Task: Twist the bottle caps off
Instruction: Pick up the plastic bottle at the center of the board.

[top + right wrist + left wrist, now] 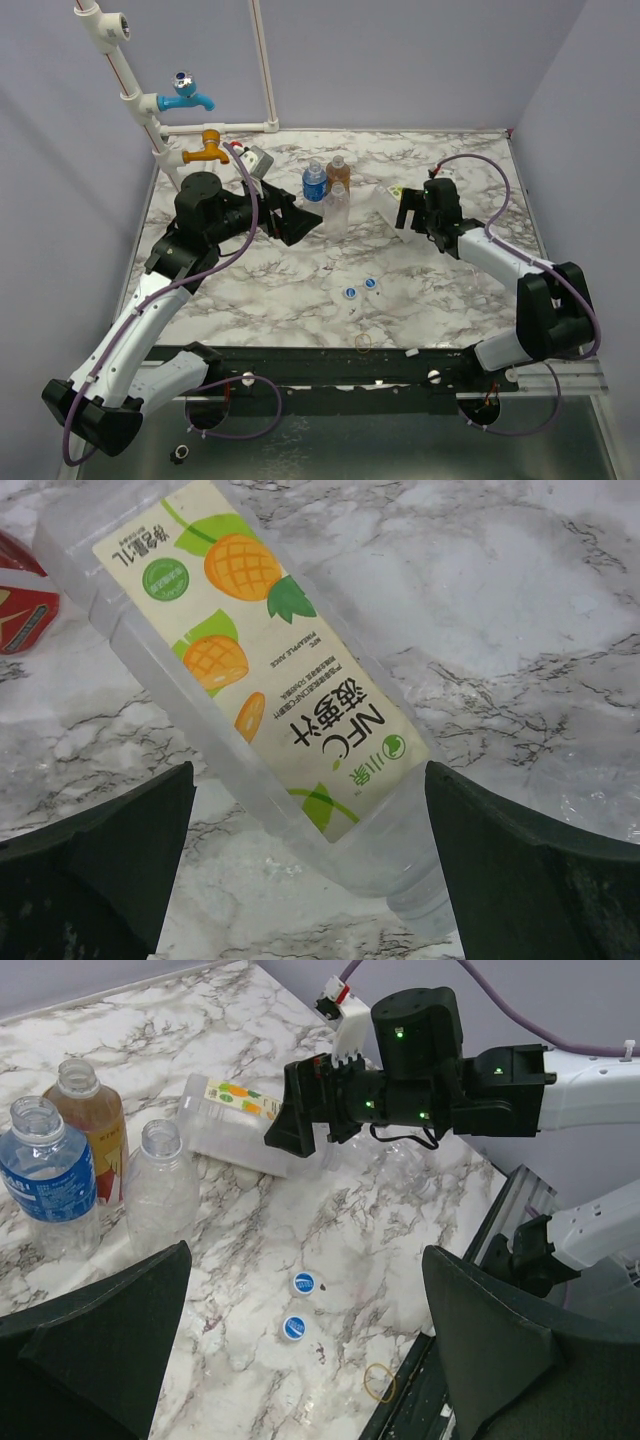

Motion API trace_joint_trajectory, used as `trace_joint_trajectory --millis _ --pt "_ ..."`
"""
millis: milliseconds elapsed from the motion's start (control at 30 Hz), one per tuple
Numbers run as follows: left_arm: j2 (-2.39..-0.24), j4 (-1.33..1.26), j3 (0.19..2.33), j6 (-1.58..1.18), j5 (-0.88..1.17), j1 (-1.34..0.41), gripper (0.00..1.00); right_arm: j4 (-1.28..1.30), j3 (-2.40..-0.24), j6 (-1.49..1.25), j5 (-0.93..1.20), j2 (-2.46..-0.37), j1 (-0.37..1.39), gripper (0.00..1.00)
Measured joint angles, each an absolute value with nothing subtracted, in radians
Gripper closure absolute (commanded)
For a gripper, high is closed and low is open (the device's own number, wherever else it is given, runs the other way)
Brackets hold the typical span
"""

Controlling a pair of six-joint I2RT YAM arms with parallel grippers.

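**Both grippers wide; squarish bottle under the right one**

I see the squarish bottle (270,700) lying on its side on the bench (450,300), pineapple label up. It sits directly below my right gripper (410,218), whose jaws are spread wide, one on each side of it. Just beside the squarish bottle stand a blue-labelled bottle (48,1175), an amber bottle (90,1120) and a plain bottle (160,1185), all with open necks. Beyond them my left gripper (303,228) is equally wide and holds nothing. Two blue-and-white caps (304,1283) lie loose nearer me than the squarish bottle, with a yellowish ring (380,1383) nearer still.
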State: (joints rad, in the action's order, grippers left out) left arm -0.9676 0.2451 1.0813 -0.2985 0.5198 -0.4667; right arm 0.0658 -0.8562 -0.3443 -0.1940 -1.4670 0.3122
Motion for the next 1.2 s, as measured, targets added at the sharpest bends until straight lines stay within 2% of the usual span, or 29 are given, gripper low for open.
trace_joint_trajectory --millis 500,767,1000,1200 --pt "-0.985 0.23 1.081 -0.31 0.545 -0.467 0.01 0.102 -0.852 -0.348 -0.266 -1.422 0.312 0.0" --pt "-0.986 0.225 1.081 -0.315 0.556 -0.467 0.01 0.085 -0.841 -0.397 -0.214 -1.466 0.312 0.0" --pt "-0.987 0.225 1.081 -0.315 0.558 -0.467 0.01 0.063 -0.842 -0.455 -0.19 -1.42 0.313 0.0" --pt "-0.987 0.22 1.081 -0.319 0.558 -0.467 0.01 0.057 -0.963 -0.526 -0.245 -1.465 0.326 0.0"
